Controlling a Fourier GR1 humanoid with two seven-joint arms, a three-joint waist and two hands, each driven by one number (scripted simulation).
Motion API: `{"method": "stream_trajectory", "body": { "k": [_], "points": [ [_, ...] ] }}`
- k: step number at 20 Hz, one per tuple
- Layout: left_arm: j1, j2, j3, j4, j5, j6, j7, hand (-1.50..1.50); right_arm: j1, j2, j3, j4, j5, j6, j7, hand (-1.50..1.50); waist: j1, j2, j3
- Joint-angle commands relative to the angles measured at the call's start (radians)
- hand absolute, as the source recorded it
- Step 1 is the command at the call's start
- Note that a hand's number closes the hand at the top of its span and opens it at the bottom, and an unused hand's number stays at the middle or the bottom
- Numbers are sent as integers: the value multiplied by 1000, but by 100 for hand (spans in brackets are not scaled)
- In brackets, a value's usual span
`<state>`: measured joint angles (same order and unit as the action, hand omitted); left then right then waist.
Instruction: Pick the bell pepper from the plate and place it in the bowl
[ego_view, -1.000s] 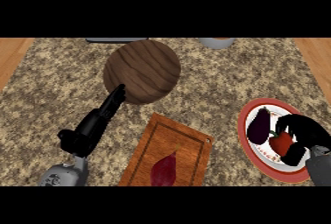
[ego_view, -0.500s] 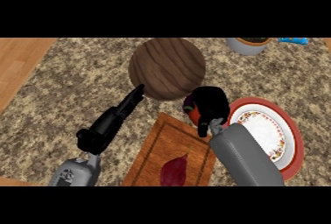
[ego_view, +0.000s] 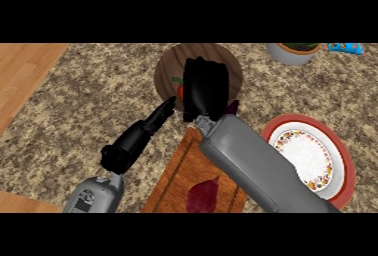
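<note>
the right hand (ego_view: 203, 90) was over the bowl (ego_view: 221, 55), fingers curled round the bell pepper (ego_view: 180, 90), which showed red at its left edge. risk: release near the rim could roll the pepper out.

brown wooden bowl (ego_view: 221, 57), red-rimmed floral plate (ego_view: 336, 150), speckled counter (ego_view: 88, 100).

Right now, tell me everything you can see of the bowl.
The bowl is round and brown with a wood-grain look, standing upright on the speckled counter at the top centre of the view. The right hand hangs over its middle and hides much of the inside. A red sliver of the bell pepper shows at its left, under that hand. The left hand points at its lower left rim.
</note>
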<state>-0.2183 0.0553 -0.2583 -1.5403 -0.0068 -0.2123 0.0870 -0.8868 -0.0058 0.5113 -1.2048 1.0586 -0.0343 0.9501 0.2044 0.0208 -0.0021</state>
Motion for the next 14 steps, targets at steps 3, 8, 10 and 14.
{"method": "stream_trajectory", "body": {
  "k": [3,8,10,14],
  "points": [
    [-34,-4,16,2,-4,13,7,0,-185,6,29,86,-52,-209,192,150,-7,7,-1],
    [-24,10,32,6,4,5,10,0,-288,5,63,250,-92,-249,244,150,-37,5,-2],
    [-29,13,50,21,7,11,6,0,-309,5,76,325,-87,-267,234,150,-54,7,-2],
    [-32,18,67,37,2,19,-13,0,-366,5,76,466,-17,-327,216,150,-66,15,-2]
  ]
}}
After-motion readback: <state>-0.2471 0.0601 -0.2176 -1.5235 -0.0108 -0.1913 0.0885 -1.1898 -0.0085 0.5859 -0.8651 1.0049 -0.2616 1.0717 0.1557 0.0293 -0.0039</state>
